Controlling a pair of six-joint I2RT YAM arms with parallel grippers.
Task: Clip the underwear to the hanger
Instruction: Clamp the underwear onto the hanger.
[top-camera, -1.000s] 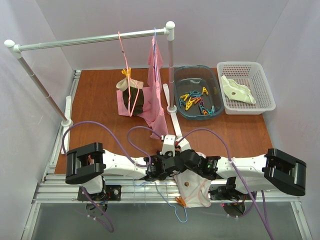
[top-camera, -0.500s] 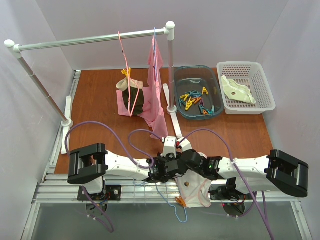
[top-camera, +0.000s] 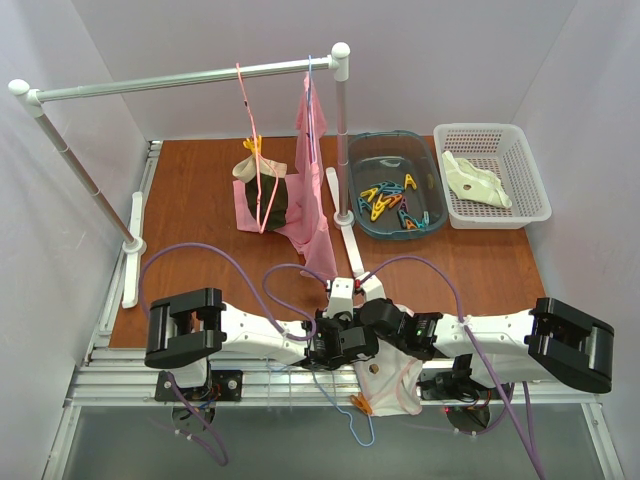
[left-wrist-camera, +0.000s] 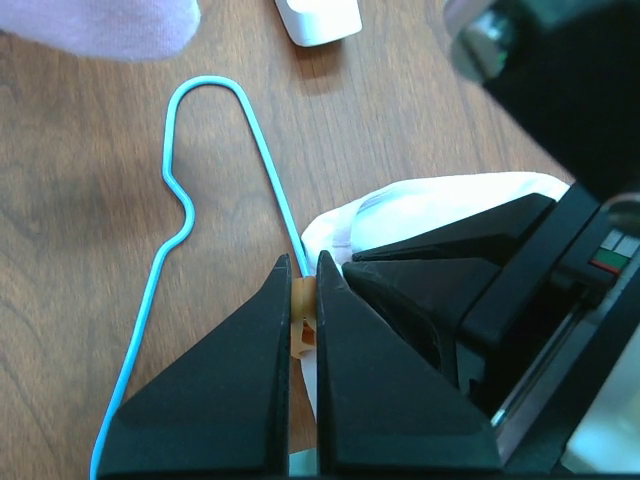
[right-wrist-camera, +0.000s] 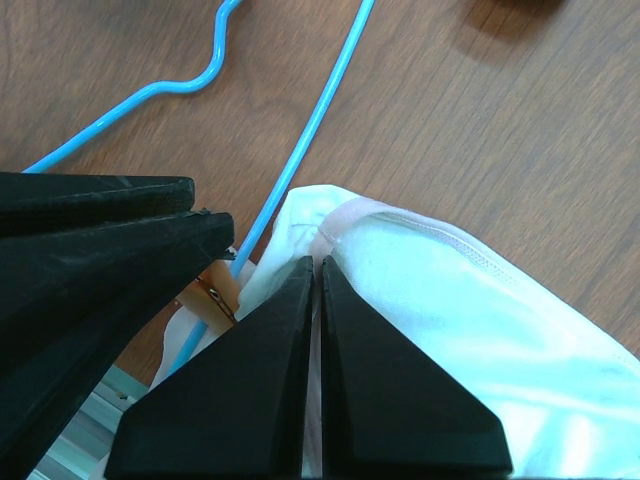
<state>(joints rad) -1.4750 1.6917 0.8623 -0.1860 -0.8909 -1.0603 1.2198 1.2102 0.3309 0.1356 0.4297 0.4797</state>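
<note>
The left gripper (left-wrist-camera: 303, 272) pinches an orange peg (left-wrist-camera: 303, 328) on the hanger (left-wrist-camera: 167, 140) wire at its tips, the right gripper (right-wrist-camera: 316, 266) is closed on the underwear (right-wrist-camera: 450, 300) hem alongside, so I'd seat the hem fully inside the peg before releasing.

light: bright, diffuse | shadows: soft | left wrist view: top-right corner blurred

pale lilac walls (top-camera: 450, 50) around a reddish-brown wooden tabletop (top-camera: 200, 200), soft even light
</note>
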